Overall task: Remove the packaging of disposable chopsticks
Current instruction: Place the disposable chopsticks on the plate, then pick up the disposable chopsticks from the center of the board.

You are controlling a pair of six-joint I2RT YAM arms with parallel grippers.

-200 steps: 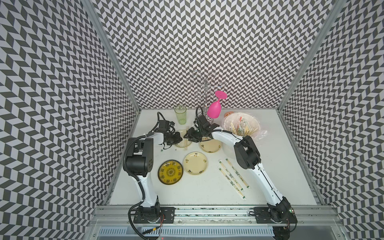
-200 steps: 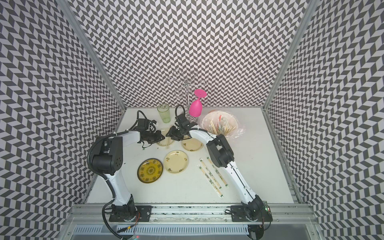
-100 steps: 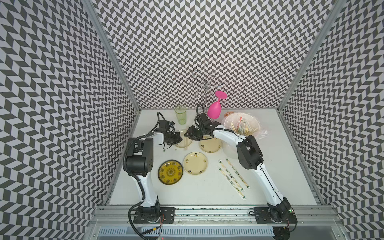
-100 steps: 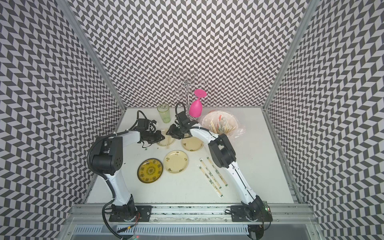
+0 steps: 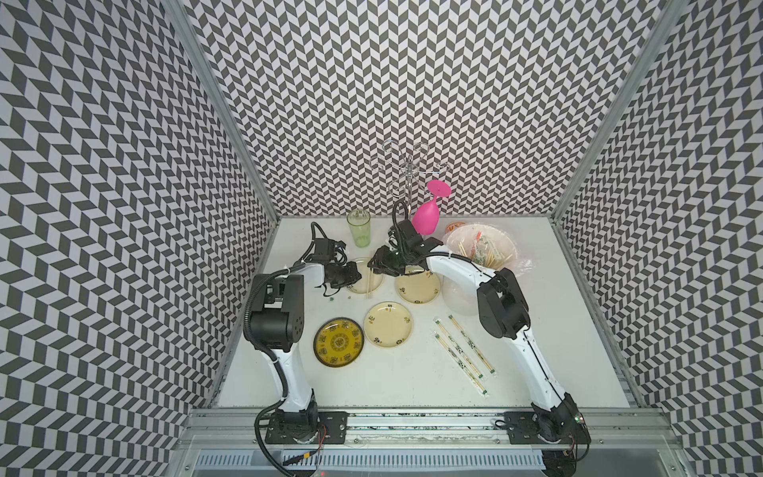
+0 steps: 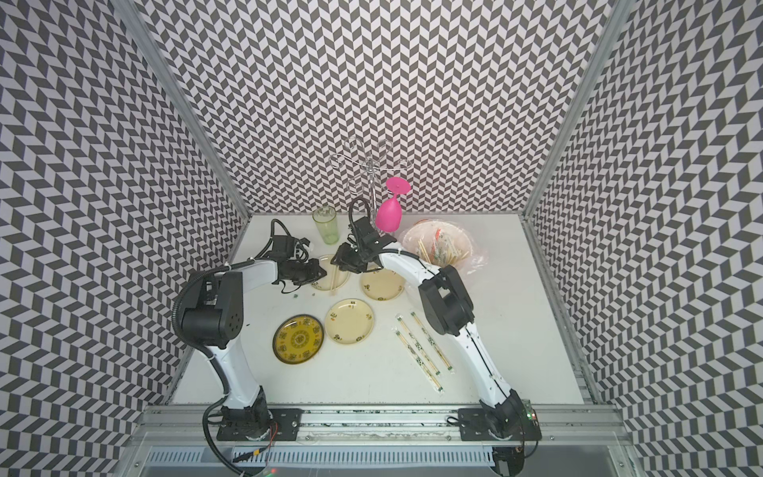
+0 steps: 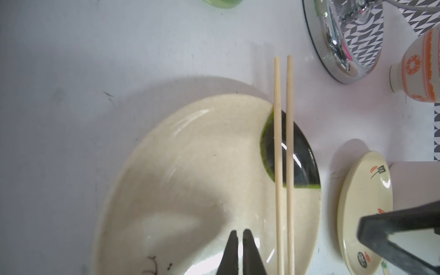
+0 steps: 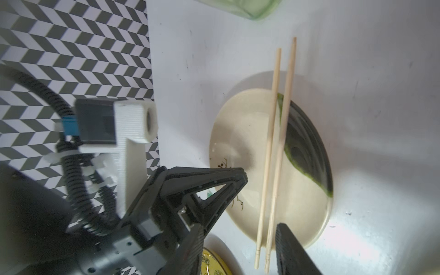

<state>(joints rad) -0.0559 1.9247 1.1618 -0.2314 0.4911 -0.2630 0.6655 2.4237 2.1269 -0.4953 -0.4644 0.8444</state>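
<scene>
Two bare disposable chopsticks (image 5: 368, 283) (image 7: 283, 166) lie side by side across a cream plate (image 7: 202, 166) (image 8: 240, 133) with a dark green patch, at the back of the table. My left gripper (image 5: 356, 274) (image 7: 240, 232) is shut over that plate beside the sticks, with nothing showing between its tips. From the opposite side my right gripper (image 5: 373, 266) (image 8: 238, 252) is open, its fingers (image 8: 290, 250) on either side of the sticks' near ends. Three chopstick pairs still inside their packaging (image 5: 462, 355) (image 6: 421, 351) lie at the front right.
Cream plates (image 5: 418, 285) (image 5: 388, 330) and a yellow plate (image 5: 338, 342) lie nearby. A green cup (image 5: 358, 228), a wire rack (image 5: 406, 173) with a pink goblet (image 5: 427, 217), an orange-patterned cup (image 7: 421, 71) and a bag-lined white bucket (image 5: 481, 247) holding sticks and wrappers stand at the back.
The right arm's elbow has drifted slightly to the right. Both grippers and the bare chopsticks stay about where they were.
</scene>
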